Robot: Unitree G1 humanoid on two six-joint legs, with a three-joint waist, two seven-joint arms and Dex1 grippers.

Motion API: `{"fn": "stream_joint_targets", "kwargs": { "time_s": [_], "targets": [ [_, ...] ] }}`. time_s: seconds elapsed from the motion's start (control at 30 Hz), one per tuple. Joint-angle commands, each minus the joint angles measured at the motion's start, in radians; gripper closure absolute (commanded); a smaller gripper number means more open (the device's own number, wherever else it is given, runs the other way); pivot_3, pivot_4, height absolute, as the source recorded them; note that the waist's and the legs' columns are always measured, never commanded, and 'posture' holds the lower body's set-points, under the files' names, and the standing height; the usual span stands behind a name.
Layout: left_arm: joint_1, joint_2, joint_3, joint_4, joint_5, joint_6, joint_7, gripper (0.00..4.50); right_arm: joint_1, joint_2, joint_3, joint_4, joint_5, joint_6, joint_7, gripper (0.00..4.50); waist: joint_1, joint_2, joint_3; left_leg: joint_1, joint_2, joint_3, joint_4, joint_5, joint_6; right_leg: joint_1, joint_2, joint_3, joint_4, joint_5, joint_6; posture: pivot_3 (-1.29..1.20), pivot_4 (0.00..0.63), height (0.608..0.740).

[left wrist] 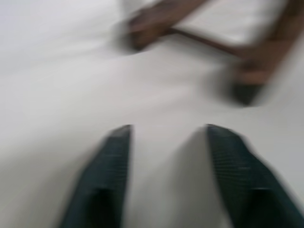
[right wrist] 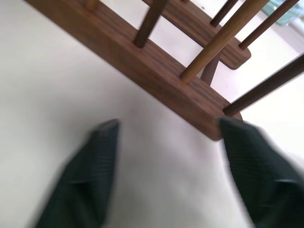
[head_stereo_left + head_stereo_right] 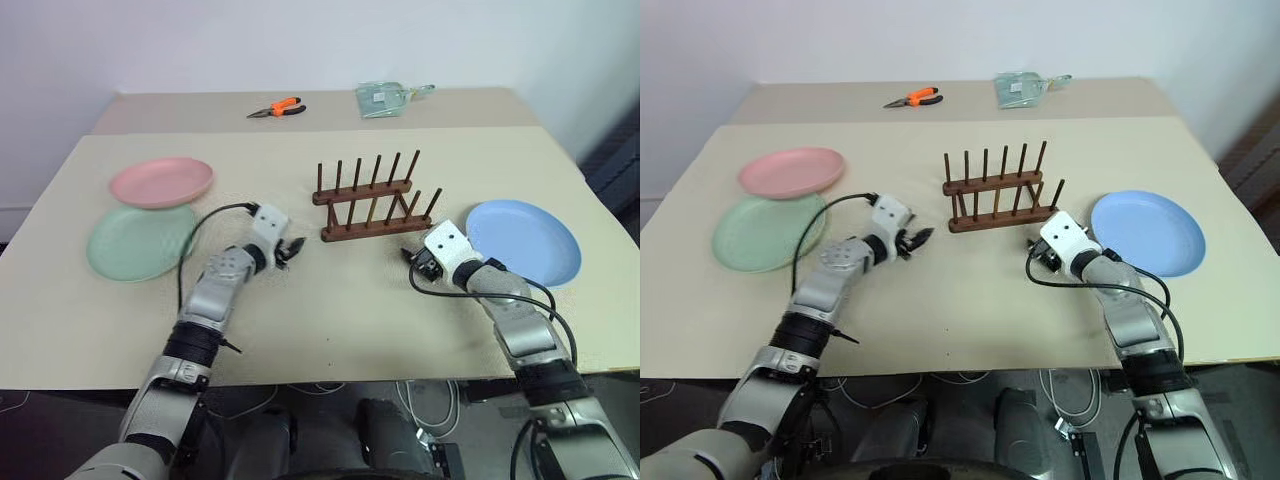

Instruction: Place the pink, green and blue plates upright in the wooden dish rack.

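On worktop, head view: wooden dish rack [image 3: 370, 200] stood at centre, unloaded; pink plate [image 3: 161, 182] overlapped green plate [image 3: 140, 241] at left; blue plate [image 3: 524, 241] lay at right.
Left wrist view: left hand [image 1: 166, 142] spread open, holding nothing, facing rack.
Right wrist view: right hand [image 2: 166, 142] spread wide, holding nothing, just beside rack rail.

A lab-like test room is showing: a bare beige counter [image 3: 330, 330] is sitting against a plain white wall [image 3: 200, 45], with orange-handled pliers [image 3: 278, 108] lying near that wall.
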Motion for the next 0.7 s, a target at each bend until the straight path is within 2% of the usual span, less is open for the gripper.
{"fn": "stream_joint_targets", "kwargs": {
  "time_s": [0.03, 0.3, 0.5, 0.6, 0.7],
  "targets": [
    [-0.069, -0.005, 0.225, -0.073, -0.085, 0.04, 0.203, 0.05, 0.051, -0.01, 0.05, -0.1, -0.01, -0.015, 0.05, 0.0, 0.002, -0.001, 0.001, 0.0, 0.0, 0.0, 0.0, 0.0, 0.0, 0.0, 0.0, 0.0, 0.0, 0.0, 0.0, 0.0, 0.15, 0.74],
    [-0.138, -0.112, 0.551, -0.301, -0.192, 0.163, 0.647, 0.05, 0.036, 0.018, 0.084, -0.099, -0.032, -0.028, 0.058, 0.0, 0.009, -0.004, 0.002, -0.002, -0.001, -0.002, 0.001, 0.0, -0.002, 0.0, -0.001, 0.0, -0.001, 0.0, 0.0, 0.0, 0.15, 0.74],
    [-0.17, -0.21, 0.71, -0.396, -0.349, 0.216, 0.824, 0.05, 0.009, 0.026, 0.103, -0.063, -0.042, -0.051, 0.065, 0.0, 0.009, -0.007, 0.003, -0.002, -0.001, -0.002, 0.001, 0.001, -0.002, 0.0, 0.0, 0.0, 0.0, 0.0, 0.0, 0.0, 0.15, 0.74],
    [-0.218, -0.23, 0.826, -0.342, -0.507, 0.247, 0.886, 0.05, 0.007, 0.021, 0.11, -0.048, -0.057, -0.067, 0.065, 0.0, 0.01, -0.008, 0.003, -0.002, -0.001, -0.002, 0.001, 0.001, -0.003, 0.0, 0.0, -0.001, 0.0, 0.0, 0.0, 0.0, 0.15, 0.74],
    [-0.288, -0.183, 0.925, -0.173, -0.646, 0.261, 0.889, 0.05, 0.012, 0.029, 0.107, -0.054, -0.06, -0.069, 0.06, 0.0, 0.01, -0.008, 0.003, -0.002, -0.001, -0.002, 0.001, 0.001, -0.003, 0.0, 0.0, -0.001, 0.0, 0.0, 0.001, 0.0, 0.15, 0.74]
  ]
}}
